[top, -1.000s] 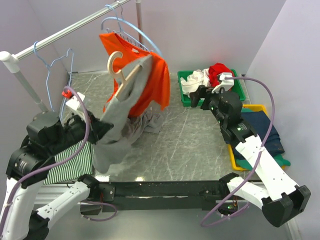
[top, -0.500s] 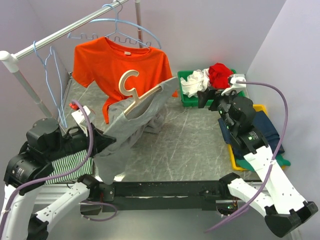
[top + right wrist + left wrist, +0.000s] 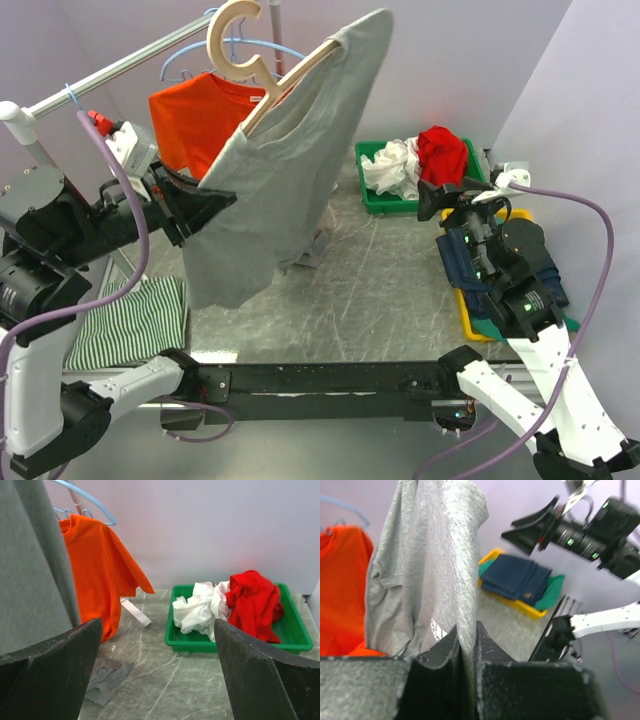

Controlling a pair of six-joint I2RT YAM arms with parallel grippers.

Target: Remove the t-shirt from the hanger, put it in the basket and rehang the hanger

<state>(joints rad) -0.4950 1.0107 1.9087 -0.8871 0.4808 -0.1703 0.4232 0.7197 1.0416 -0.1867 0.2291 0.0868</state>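
Note:
A grey t-shirt (image 3: 270,170) hangs on a wooden hanger (image 3: 262,70) that is lifted high off the rail and tilted. Its hook (image 3: 235,30) hangs free in the air. My left gripper (image 3: 205,205) is shut on the shirt's left edge; in the left wrist view the grey t-shirt's fabric (image 3: 445,550) runs pinched between the left gripper's (image 3: 466,636) black fingers. My right gripper (image 3: 437,200) stands open to the right, apart from the shirt. In the right wrist view the right gripper (image 3: 156,625) holds nothing, and the grey t-shirt (image 3: 30,575) fills the left edge.
An orange t-shirt (image 3: 190,110) hangs on a blue hanger on the rail (image 3: 110,72). A green tray (image 3: 372,198) holds white and red clothes, a yellow tray (image 3: 470,318) holds navy clothes. A striped cloth (image 3: 130,322) and a grey cloth (image 3: 105,677) lie on the table.
My left arm has lifted the grey t-shirt and wooden hanger up, high above the table. The right arm has drawn back slightly and its jaws widened.

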